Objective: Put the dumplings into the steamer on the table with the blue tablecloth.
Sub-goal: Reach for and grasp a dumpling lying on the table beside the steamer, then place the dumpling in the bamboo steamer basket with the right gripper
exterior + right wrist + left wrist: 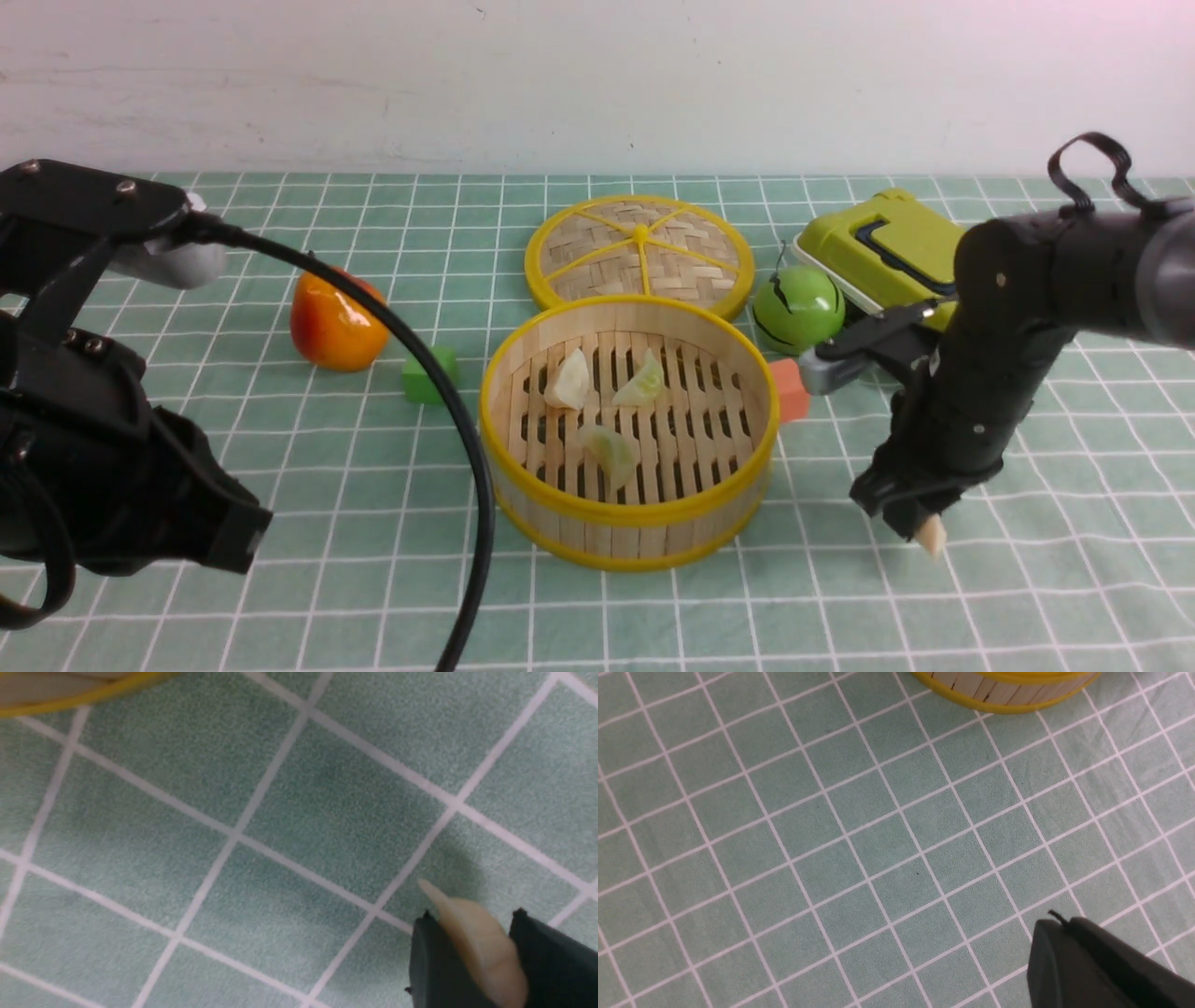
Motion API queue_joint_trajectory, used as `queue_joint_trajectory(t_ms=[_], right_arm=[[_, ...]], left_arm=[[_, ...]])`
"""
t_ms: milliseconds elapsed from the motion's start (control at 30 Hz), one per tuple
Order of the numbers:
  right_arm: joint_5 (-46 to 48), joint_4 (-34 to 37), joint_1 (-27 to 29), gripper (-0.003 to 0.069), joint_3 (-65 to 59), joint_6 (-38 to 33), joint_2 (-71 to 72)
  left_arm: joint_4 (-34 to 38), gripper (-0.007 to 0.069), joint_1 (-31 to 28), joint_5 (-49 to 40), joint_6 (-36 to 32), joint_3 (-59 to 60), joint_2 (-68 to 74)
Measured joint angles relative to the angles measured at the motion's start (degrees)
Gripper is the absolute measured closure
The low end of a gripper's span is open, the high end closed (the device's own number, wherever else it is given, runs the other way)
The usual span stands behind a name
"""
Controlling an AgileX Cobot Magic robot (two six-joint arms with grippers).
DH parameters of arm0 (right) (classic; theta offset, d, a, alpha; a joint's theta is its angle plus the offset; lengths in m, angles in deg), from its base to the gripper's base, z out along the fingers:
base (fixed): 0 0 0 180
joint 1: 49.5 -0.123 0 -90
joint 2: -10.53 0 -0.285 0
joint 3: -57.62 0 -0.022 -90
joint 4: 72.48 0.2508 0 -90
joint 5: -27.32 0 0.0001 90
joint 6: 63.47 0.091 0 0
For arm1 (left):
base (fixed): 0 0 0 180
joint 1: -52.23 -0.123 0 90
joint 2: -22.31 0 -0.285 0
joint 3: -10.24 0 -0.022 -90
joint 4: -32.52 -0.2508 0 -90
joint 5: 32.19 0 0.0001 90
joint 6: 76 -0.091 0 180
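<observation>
The round bamboo steamer [630, 511] stands in the middle of the table with the blue tablecloth [1027, 597]. Three pale dumplings lie on its slatted floor: one [569, 381], another [642, 381] and a third [611, 450]. To the right of the steamer, low over the cloth, my right gripper [920, 525] [472, 917] is shut on a fourth cream dumpling [932, 537] [476, 938], whose tip pokes out past the fingertips. My left gripper [1052, 919] hovers shut and empty over bare cloth at the near left, the steamer's wall [1004, 690] just in its view.
The flat woven lid [639, 252] lies behind the steamer. An orange-red fruit [336, 322] and a green cube [425, 373] sit to the left. A green apple [798, 308], an orange cube [792, 390] and a yellow-green box [887, 243] are at the right, behind my right arm.
</observation>
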State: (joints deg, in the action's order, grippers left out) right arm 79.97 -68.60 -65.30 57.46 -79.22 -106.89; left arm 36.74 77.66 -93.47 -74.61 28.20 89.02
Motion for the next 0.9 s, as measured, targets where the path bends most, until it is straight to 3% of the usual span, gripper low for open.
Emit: queue_joint_trajectory(t_ms=[167, 400, 733, 900], right_arm=[[3.69, 1.94, -4.97, 0.0461, 8.61, 2.18, 3.22], [-3.45, 6.59, -12.53, 0.0461, 16.44, 2.82, -1.68], [-10.85, 5.52, -13.43, 0.0456, 16.78, 7.69, -9.99], [-11.17, 4.28, -13.43, 0.0349, 16.85, 11.54, -11.02]], left_arm=[[0.00, 0.0621, 0.00, 0.36, 0.00, 0.00, 0.00], [0.00, 0.0617, 0.00, 0.45, -0.20, 0.00, 0.00], [0.00, 0.0610, 0.00, -0.86, -1.39, 0.00, -3.28], [-0.12, 0.0607, 0.00, 0.10, -1.39, 2.79, -9.12]])
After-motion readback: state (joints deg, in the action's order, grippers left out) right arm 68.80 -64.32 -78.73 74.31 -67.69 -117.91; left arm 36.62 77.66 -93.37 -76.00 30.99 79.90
